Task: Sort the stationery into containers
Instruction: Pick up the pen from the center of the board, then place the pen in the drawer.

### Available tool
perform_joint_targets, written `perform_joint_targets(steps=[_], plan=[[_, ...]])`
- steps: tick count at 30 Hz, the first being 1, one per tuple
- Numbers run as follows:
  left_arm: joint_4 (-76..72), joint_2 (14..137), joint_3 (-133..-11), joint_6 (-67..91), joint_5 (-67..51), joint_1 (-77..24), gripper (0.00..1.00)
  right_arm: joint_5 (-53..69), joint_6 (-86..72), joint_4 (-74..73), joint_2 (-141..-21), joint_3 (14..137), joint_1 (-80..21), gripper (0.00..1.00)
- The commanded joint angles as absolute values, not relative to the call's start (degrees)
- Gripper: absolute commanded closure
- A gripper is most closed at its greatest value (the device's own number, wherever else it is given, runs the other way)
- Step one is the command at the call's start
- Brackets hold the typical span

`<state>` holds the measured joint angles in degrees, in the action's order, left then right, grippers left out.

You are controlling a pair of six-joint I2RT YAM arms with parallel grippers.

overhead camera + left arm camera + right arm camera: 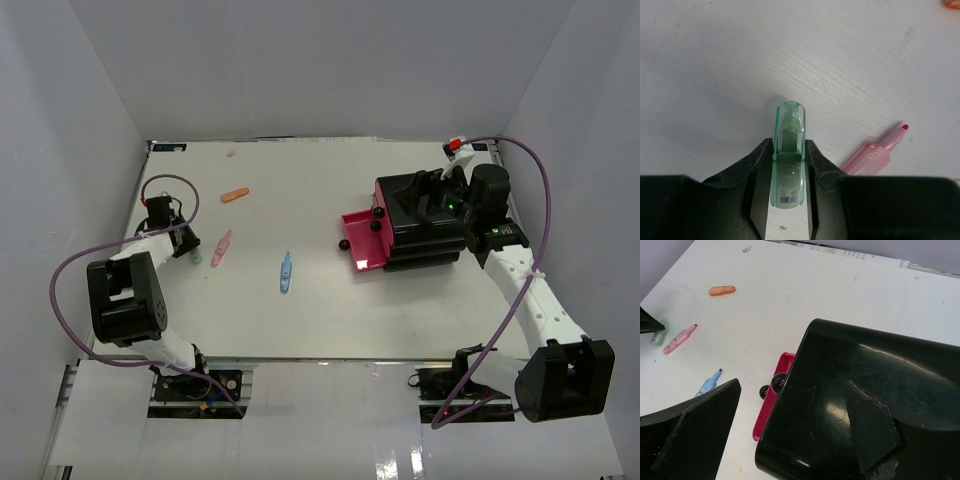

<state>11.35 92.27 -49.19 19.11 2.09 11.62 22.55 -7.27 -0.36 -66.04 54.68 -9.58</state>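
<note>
Left tool [788, 150] pinching green highlighter [789, 122] on table [715, 70]; pink pen [872, 155] beside.

1. Left wrist view: the translucent green highlighter [789, 120] has its near end in plain view between the black fingers [757, 160] of the left gripper [789, 150].
2. The translucent pink highlighter [875, 154] loses its near end behind the right-hand finger.
3. An orange plastic piece [953, 3] is cut off at the far right corner.
4. Right wrist view: the glossy black cabinet [865, 365] runs past the right and near edges and covers most of the magenta-pink drawer [765, 415].
</note>
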Motion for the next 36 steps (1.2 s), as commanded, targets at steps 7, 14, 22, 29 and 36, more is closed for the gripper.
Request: perform_joint_targets(steps=[7, 14, 22, 29, 36], plan=[[11.9, 80.5, -50.8, 28.1, -16.8, 8.3, 0.75, 22.6, -7.4, 0.1, -64.0, 56.9, -9.9, 0.1], [3.0, 79.9, -51.8, 42.8, -18.2, -14.3, 0.75, 23.9, -8.5, 0.1, -63.7, 57.7, -9.9, 0.1], [-10.9, 92.2, -58.9, 55.1, -13.2, -31.1, 0.74, 24.4, -9.4, 0.1, -62.6, 57.3, -9.9, 0.1], [-15.1, 103.3, -67.7, 58.4, -11.2, -37.1, 0.7, 23.6, -9.3, 0.1, -61.3, 56.8, -9.9, 0.1], [-15.1, 109.0, -71.2, 58.4, -9.4, -40.3, 0.52, 22.2, -8.7, 0.1, -60.2, 56.0, -9.9, 0.1]])
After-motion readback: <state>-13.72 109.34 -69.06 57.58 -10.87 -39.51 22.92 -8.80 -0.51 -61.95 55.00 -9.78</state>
